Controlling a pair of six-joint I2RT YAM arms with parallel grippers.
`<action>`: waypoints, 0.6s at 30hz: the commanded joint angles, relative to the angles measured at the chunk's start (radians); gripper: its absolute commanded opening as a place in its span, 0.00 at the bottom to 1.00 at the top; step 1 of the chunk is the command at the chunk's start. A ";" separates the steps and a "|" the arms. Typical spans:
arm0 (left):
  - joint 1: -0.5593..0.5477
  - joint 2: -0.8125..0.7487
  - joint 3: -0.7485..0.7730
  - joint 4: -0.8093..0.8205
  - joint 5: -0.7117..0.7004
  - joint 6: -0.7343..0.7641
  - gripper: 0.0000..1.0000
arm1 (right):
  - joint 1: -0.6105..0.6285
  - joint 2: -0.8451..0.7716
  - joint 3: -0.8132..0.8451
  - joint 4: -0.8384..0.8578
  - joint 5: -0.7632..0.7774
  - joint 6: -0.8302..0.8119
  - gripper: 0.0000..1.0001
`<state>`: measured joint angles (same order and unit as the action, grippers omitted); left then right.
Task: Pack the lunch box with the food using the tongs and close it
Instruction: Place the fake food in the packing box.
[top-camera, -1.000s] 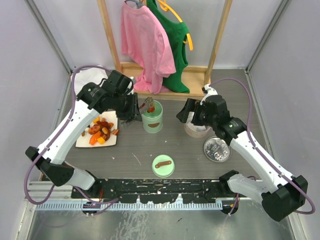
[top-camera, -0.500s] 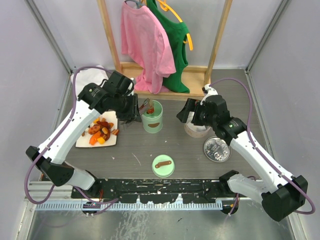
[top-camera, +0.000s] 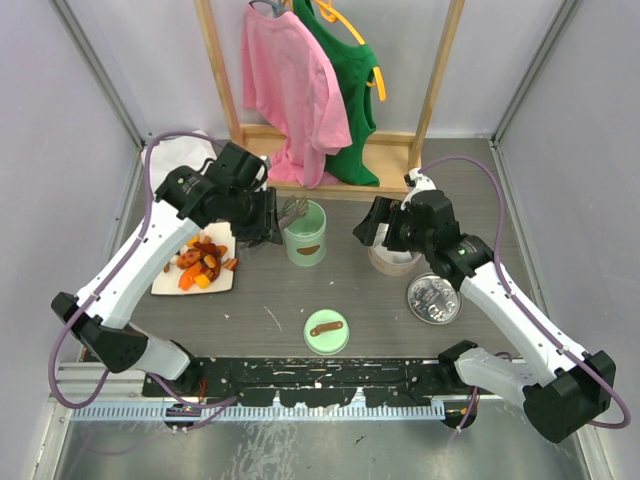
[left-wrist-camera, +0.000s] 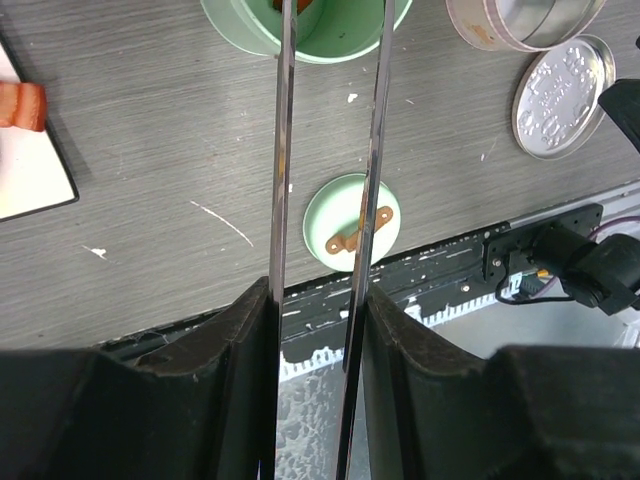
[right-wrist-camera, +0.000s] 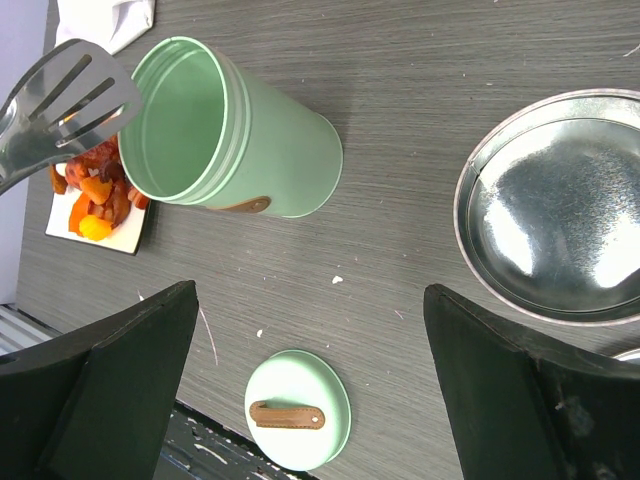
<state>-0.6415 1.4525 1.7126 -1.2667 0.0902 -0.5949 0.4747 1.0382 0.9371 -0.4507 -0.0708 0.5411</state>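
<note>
My left gripper (top-camera: 262, 222) is shut on the tongs (top-camera: 293, 208), whose tips hang over the open mouth of the green cylindrical lunch box (top-camera: 305, 234). In the left wrist view the two thin tong arms (left-wrist-camera: 283, 150) run between my fingers (left-wrist-camera: 240, 340), spread apart, toward the lunch box (left-wrist-camera: 250, 25), where an orange piece lies inside. The slotted tong tips (right-wrist-camera: 65, 95) carry nothing. The food (top-camera: 200, 262) is heaped on a white plate (top-camera: 228, 284). The green lid (top-camera: 326, 331) lies on the table. My right gripper (top-camera: 372, 232) stands open and empty.
A round metal tin (top-camera: 394, 260) sits right of the lunch box, under the right gripper, with its silver lid (top-camera: 433, 298) beside it. A wooden rack with pink and green shirts (top-camera: 300, 90) stands at the back. A white cloth (right-wrist-camera: 105, 18) lies behind the plate.
The tongs held a reddish-brown piece over the lunch box; their arms have since spread and the piece is gone from the tips. The right arm has not moved.
</note>
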 joint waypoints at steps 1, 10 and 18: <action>-0.004 -0.074 0.050 0.010 -0.062 -0.007 0.38 | -0.001 -0.017 0.016 0.020 0.008 0.004 1.00; 0.018 -0.174 0.068 -0.145 -0.293 -0.048 0.41 | 0.000 -0.010 0.015 0.025 0.005 0.003 1.00; 0.146 -0.285 -0.036 -0.222 -0.317 -0.049 0.41 | -0.001 -0.015 0.035 0.017 -0.001 -0.002 1.00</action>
<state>-0.5446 1.1980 1.7191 -1.4433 -0.1806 -0.6392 0.4747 1.0386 0.9371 -0.4507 -0.0715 0.5407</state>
